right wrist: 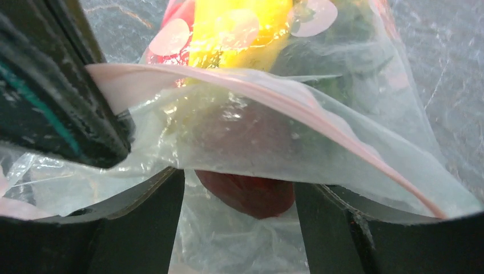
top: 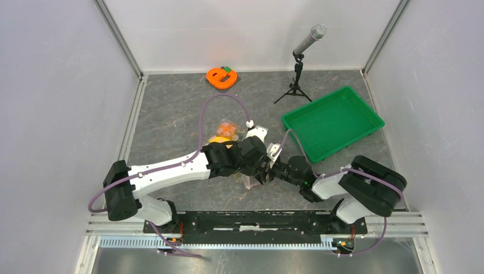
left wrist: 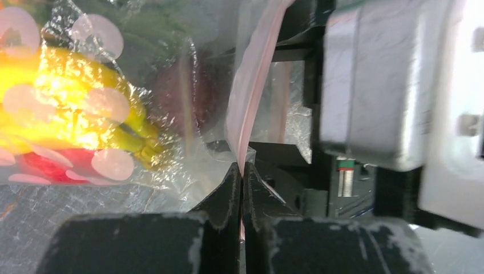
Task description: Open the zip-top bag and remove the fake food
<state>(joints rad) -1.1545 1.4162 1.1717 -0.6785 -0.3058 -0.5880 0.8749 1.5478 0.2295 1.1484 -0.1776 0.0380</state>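
The zip-top bag (top: pixel 226 132) lies mid-table, clear with pink dots, its mouth toward the arms. My left gripper (left wrist: pixel 242 169) is shut on the bag's pink zip strip (left wrist: pixel 246 108), holding one lip up. In the left wrist view the bag holds a yellow banana bunch (left wrist: pixel 63 108), a red apple (left wrist: pixel 43 164) and a maroon fruit (left wrist: pixel 180 94). My right gripper (right wrist: pixel 240 184) is open with its fingers inside the bag mouth. The maroon fruit (right wrist: pixel 251 194) sits between them, under the upper film. In the top view both grippers (top: pixel 263 166) meet at the bag's near edge.
A green tray (top: pixel 334 123) stands at the right back. A microphone on a small tripod (top: pixel 299 63) stands behind it. An orange "e"-shaped object (top: pixel 220 78) lies at the back centre. The right arm's grey body (left wrist: pixel 388 85) is close beside my left gripper.
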